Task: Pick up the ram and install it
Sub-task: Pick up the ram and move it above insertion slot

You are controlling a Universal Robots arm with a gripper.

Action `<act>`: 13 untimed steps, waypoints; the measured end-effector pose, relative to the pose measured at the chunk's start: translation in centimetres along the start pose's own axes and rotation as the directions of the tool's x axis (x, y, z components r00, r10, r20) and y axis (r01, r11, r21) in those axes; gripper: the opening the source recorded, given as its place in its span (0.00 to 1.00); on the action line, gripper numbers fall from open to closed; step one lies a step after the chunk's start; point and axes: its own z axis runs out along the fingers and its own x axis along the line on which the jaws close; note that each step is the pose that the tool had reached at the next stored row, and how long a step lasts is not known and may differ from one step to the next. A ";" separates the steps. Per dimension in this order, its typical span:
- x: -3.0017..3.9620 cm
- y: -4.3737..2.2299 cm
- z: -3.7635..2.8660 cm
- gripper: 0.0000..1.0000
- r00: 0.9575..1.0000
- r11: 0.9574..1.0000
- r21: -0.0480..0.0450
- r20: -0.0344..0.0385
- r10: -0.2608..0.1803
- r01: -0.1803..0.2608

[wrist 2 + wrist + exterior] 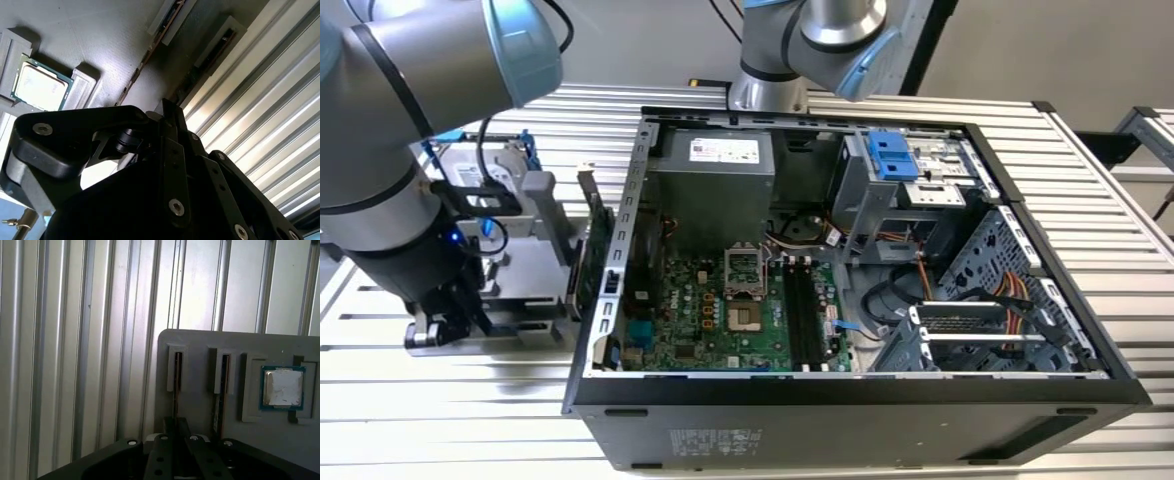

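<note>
ARM AT THE PARTS TRAY: The gripper (447, 322) hung low over a grey tray (520, 292) just beside the open case (854, 420), on the exterior view's left. In the first wrist view it lined up with the ram (176, 371), which stood on edge in the tray's end slot. A second stick (223, 372) and a processor (282, 387) sat alongside. Whether the gripper had closed on the ram could not be told. By these pictures the task was at its start. The ram had not left the tray, and the black memory slots (803, 312) on the motherboard (707, 310) looked unfilled. Both the pick-up and the install were not yet done.
</note>
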 end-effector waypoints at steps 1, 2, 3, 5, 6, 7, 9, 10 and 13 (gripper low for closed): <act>0.00 0.00 -0.12 0.00 1.000 1.000 0.000 0.000 0.000 0.000; 0.00 0.00 -0.26 0.00 1.000 1.000 0.000 0.000 0.000 0.000; 0.00 0.00 -0.40 0.00 1.000 1.000 0.000 0.000 0.000 0.000; 0.00 0.00 -0.68 0.00 1.000 1.000 0.000 0.000 0.000 0.000; 0.00 0.00 -0.82 0.00 1.000 1.000 0.000 0.000 0.000 0.000; 0.00 0.00 -0.94 0.00 1.000 1.000 0.000 0.000 0.000 0.000; 0.00 0.00 -1.17 0.00 1.000 1.000 0.000 0.000 0.000 0.000; 0.00 0.00 -1.29 0.00 1.000 1.000 0.000 0.000 0.000 0.000; 0.00 0.00 -1.62 0.00 1.000 1.000 0.000 0.000 0.000 0.000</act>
